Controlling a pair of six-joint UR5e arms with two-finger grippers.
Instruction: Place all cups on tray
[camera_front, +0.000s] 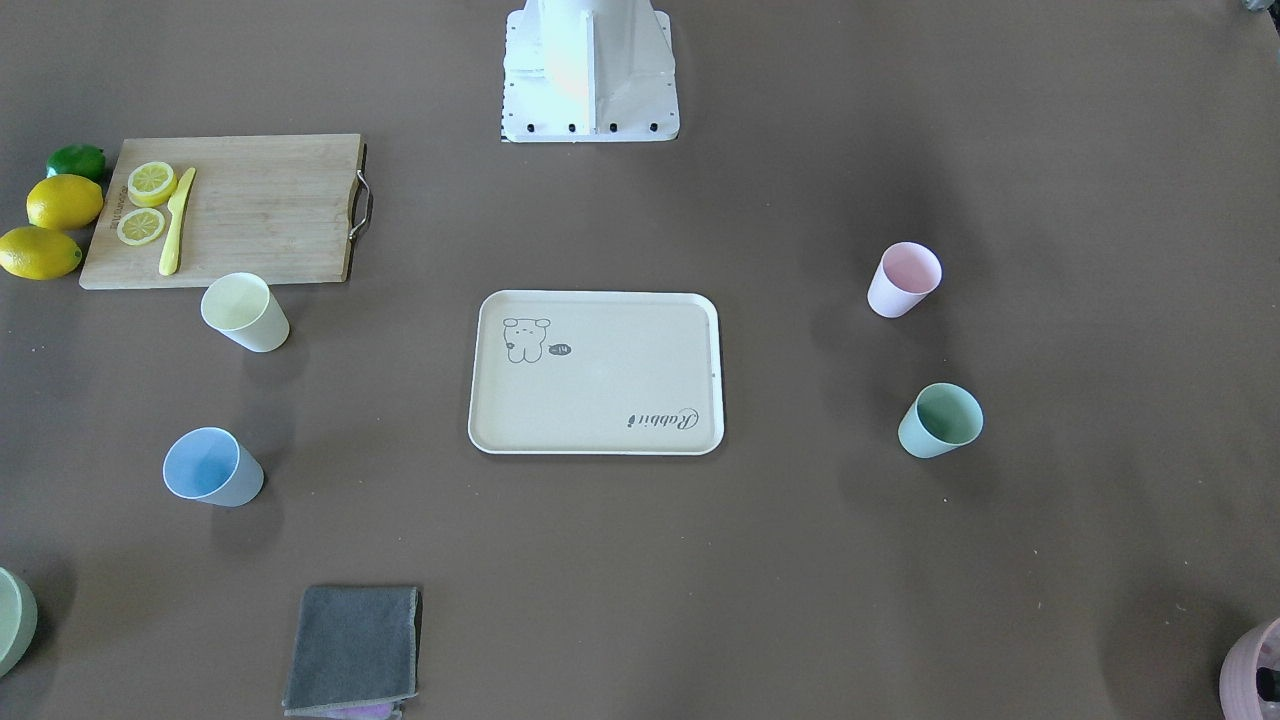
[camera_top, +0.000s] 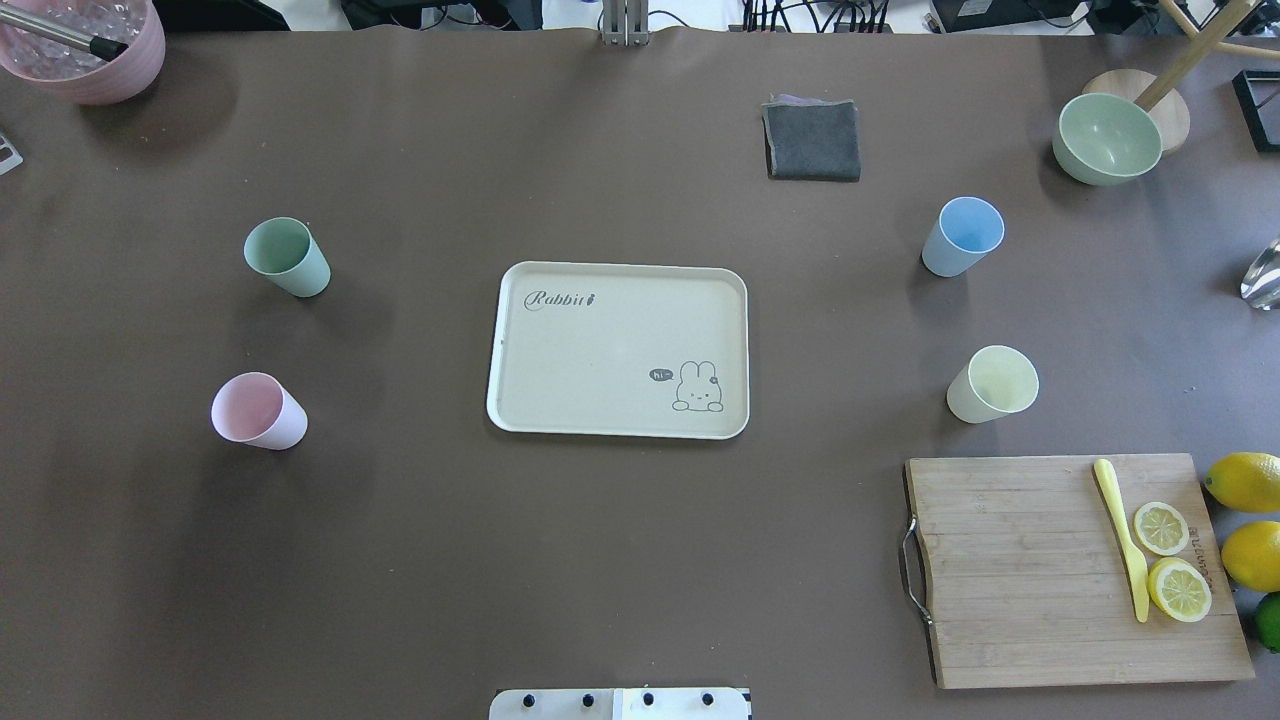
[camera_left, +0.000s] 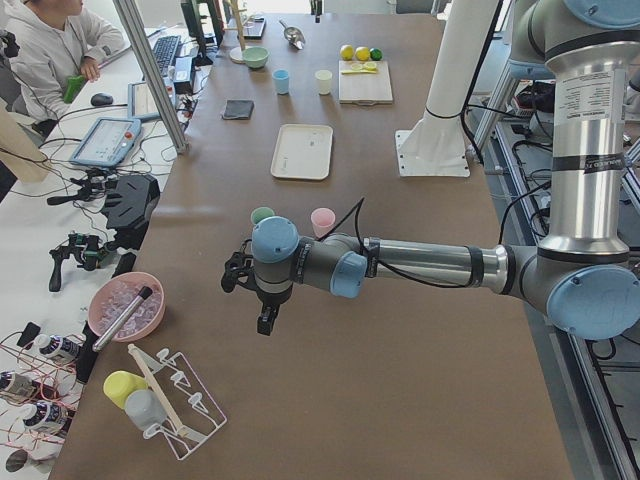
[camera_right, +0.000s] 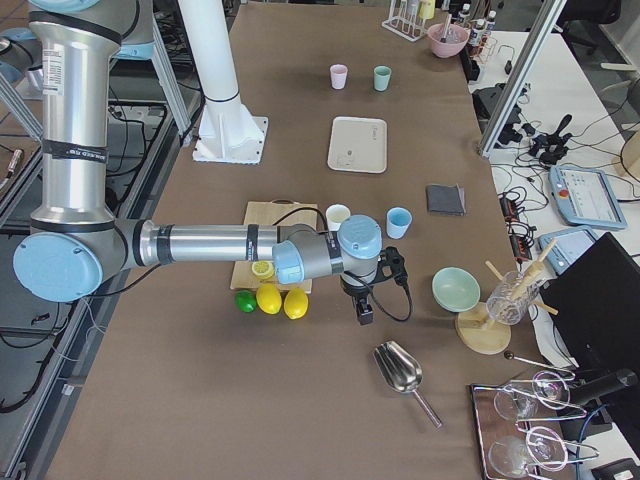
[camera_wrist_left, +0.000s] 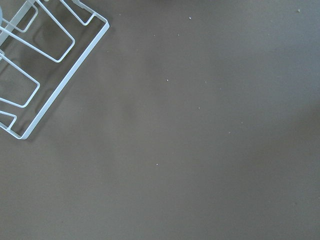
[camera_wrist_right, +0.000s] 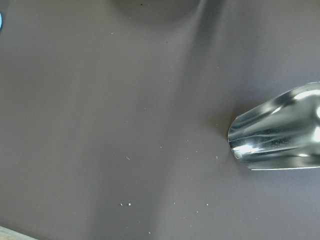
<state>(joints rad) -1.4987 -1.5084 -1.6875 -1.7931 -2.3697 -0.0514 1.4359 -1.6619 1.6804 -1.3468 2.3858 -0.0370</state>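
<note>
The cream tray (camera_top: 600, 350) lies flat at the middle of the brown surface (camera_top: 400, 560). All four cups stand upright on the surface outside the tray, each well apart from it. The mint green cup (camera_top: 287, 257) and the pink cup (camera_top: 258, 411) are on the robot's left. The blue cup (camera_top: 962, 236) and the yellow cup (camera_top: 992, 384) are on its right. The yellow cup is near the far edge of the wooden cutting board (camera_top: 1020, 570), which carries a yellow knife (camera_top: 1122, 540) and two lemon slices (camera_top: 1170, 560).

The left gripper (camera_left: 264, 318) hangs over the surface toward the robot's left end, past the pink and mint green cups. Its wrist camera sees a corner of a white wire rack (camera_wrist_left: 60, 85). The right gripper (camera_right: 363, 312) appears to point down over the surface just beside the whole lemons (camera_right: 282, 300), with a metal scoop (camera_wrist_right: 280, 130) in its wrist camera's view. Both grippers show only in the side views, so it cannot be told whether their fingers are spread or pressed together. Neither one is touching a cup.
</note>
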